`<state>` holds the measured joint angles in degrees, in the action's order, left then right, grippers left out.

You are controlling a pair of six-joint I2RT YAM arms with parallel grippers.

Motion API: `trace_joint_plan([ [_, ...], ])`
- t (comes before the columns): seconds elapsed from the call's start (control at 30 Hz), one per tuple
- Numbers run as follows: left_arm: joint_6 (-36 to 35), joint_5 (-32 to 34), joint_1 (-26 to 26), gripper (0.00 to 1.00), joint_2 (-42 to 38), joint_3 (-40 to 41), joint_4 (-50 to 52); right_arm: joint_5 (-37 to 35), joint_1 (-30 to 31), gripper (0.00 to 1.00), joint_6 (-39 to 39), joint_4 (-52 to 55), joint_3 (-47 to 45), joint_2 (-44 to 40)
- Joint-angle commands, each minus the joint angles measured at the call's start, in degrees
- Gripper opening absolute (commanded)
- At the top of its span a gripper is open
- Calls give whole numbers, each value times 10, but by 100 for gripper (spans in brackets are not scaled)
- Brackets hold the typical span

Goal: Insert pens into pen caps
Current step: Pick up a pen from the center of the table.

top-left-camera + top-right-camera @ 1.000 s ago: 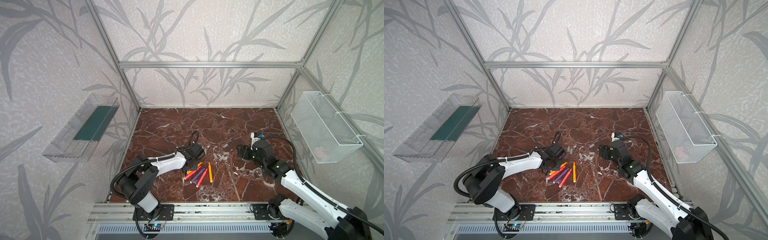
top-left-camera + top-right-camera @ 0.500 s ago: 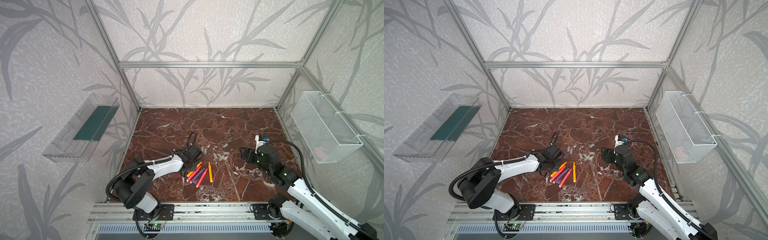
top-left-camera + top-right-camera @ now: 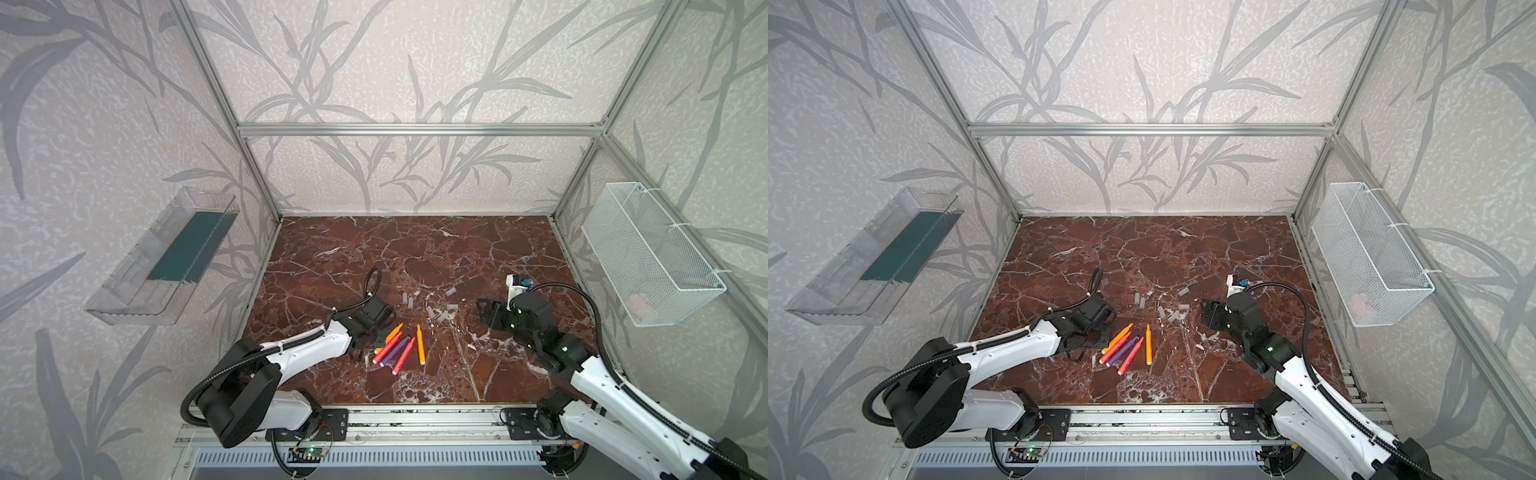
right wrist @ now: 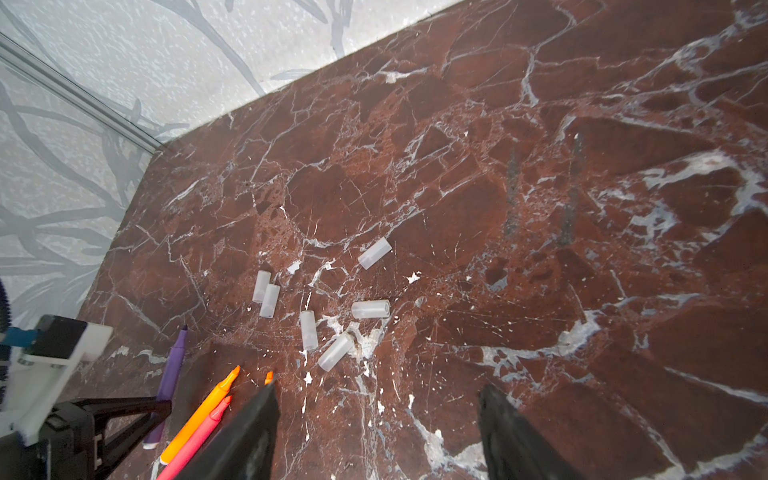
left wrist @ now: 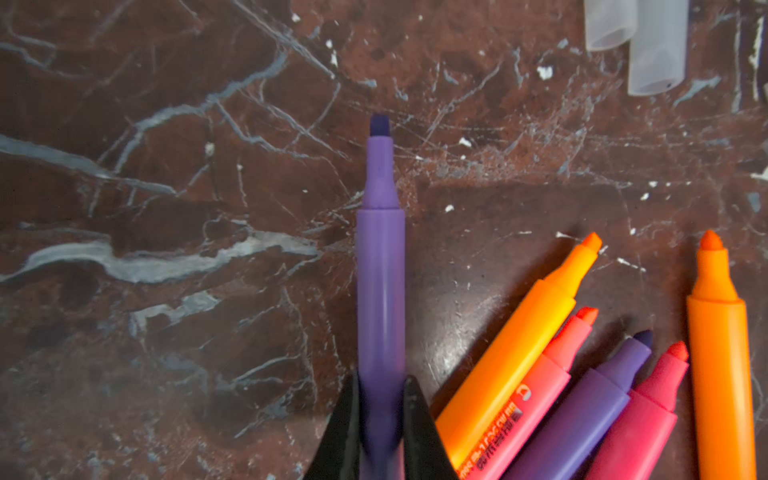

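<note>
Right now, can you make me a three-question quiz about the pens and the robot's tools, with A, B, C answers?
1. Where do the pen caps lie?
A. in the wire basket
B. in the clear wall tray
C. on the marble table

2. What colour is the pen in the left tool?
A. orange
B. purple
C. pink

3. How is the right tool?
A. open and empty
B. shut on a cap
C. shut on a pen

Answers:
1 C, six caps lie loose on the marble.
2 B, the jaws pinch the purple pen.
3 A, its jaws stand wide apart with only table between them.
</note>
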<state>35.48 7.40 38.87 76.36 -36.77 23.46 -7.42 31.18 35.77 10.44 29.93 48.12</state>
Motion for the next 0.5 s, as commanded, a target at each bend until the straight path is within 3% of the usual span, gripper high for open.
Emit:
trace_joint_plan([
  [0.0, 0, 12, -15, 0, -15, 9, -11, 4, 18, 74, 3, -46, 23, 46],
  [0.2, -5, 8, -38, 0, -40, 5, -18, -24, 69, 74, 1, -74, 71, 159],
  [0.37, 0, 11, -53, 0, -108, 36, -72, -30, 101, 73, -6, -96, 119, 253],
  [0.47, 0, 17, -59, 0, -147, 57, -94, -32, 117, 67, -9, -92, 160, 321],
])
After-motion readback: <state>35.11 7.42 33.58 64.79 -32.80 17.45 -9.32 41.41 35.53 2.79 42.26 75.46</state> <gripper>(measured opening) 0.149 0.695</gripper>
